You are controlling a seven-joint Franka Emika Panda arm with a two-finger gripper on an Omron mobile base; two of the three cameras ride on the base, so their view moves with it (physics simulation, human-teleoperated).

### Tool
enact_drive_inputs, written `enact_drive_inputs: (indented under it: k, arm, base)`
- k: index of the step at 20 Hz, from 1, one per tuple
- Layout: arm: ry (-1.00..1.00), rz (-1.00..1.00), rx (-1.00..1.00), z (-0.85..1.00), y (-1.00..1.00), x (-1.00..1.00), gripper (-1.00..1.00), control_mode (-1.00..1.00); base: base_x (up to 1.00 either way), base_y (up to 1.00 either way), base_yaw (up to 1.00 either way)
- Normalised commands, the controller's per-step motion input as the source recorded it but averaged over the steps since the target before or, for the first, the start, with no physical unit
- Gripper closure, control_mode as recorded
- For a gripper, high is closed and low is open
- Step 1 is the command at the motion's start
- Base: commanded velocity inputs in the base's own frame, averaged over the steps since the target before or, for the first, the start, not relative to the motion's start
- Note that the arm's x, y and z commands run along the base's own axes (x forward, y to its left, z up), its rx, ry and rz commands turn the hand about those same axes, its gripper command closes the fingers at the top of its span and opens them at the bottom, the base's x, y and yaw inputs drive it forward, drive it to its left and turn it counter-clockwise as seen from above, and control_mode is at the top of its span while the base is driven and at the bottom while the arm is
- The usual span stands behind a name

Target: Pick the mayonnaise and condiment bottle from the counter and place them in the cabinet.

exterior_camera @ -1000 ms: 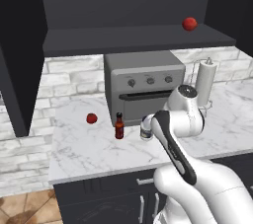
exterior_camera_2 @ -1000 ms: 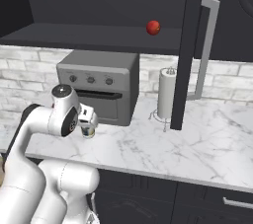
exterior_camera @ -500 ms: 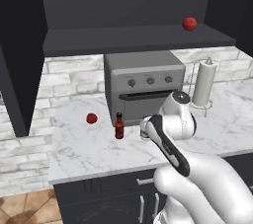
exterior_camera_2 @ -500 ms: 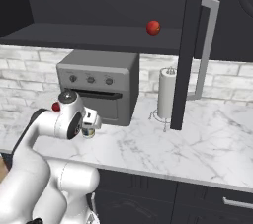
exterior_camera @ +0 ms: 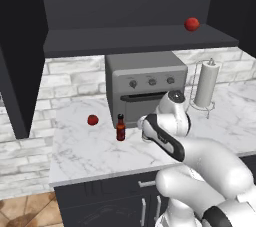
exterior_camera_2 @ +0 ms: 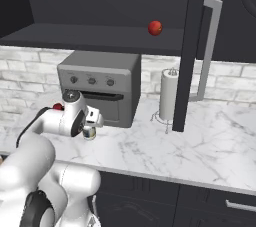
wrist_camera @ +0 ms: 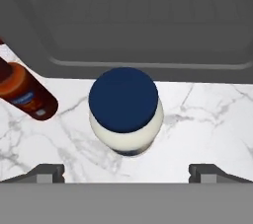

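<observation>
Marble counter [exterior_camera: 85, 153] carries both task items close in front of the grey toaster oven [exterior_camera: 145, 83]: mayonnaise jar [wrist_camera: 126, 111] standing upright just before the oven door, directly beneath the gripper [wrist_camera: 126, 171], whose jaws are spread wide to either side of the blue lid with nothing pinched, presumably lined up for a top-down grasp; condiment bottle [exterior_camera: 120, 128] upright just beside the jar. Counted: one jar, one bottle, two tomatoes (one [exterior_camera: 92, 119] on the counter, one [exterior_camera: 191, 24] on the cabinet [exterior_camera: 135, 38] shelf), one paper-towel roll [exterior_camera: 205, 85]; neither task item shelved yet.
</observation>
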Motion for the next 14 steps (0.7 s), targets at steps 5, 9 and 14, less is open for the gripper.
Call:
enact_drive_inputs:
  k: [5, 9, 14]
  arm:
    - [0.00, 0.00, 0.00, -0.25, 0.09, 0.20, -1.00, -1.00]
    - [0.00, 0.00, 0.00, -0.26, 0.09, 0.18, -1.00, -1.00]
    - [0.00, 0.00, 0.00, -0.17, 0.00, 0.23, -1.00, -1.00]
  base:
    - [0.00, 0.00, 0.00]
    - [0.00, 0.00, 0.00]
    - [0.00, 0.00, 0.00]
